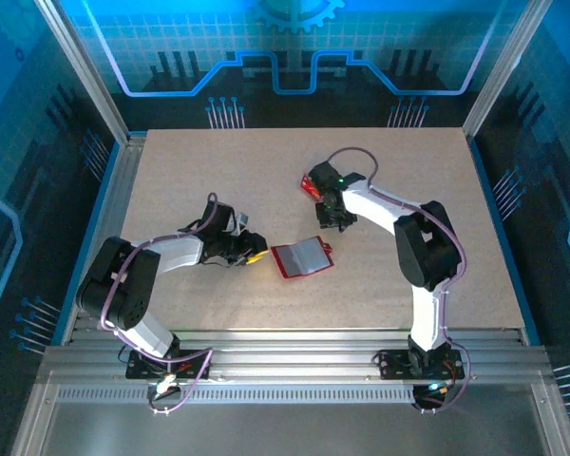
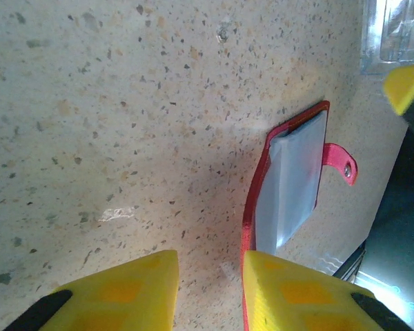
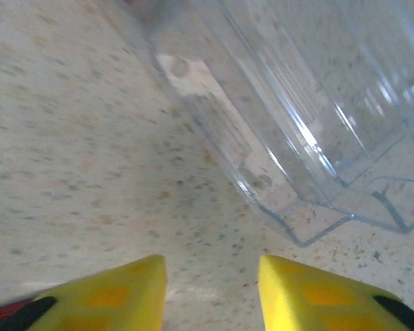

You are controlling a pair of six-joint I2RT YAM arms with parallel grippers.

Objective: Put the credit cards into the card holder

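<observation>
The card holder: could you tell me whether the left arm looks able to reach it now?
Probably yes: the card holder lies open right by the left gripper, with nothing lying between them.

One card holder [image 1: 302,258], one tray [image 3: 297,124] (clear)

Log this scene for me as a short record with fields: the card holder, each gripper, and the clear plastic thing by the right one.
card holder: lying open on the table, glossy pockets up, clasp tab sticking out
left gripper: open, empty, low at the holder's edge
right gripper: open, empty, low over the table
clear plastic container: on the table just ahead of the right gripper
</observation>
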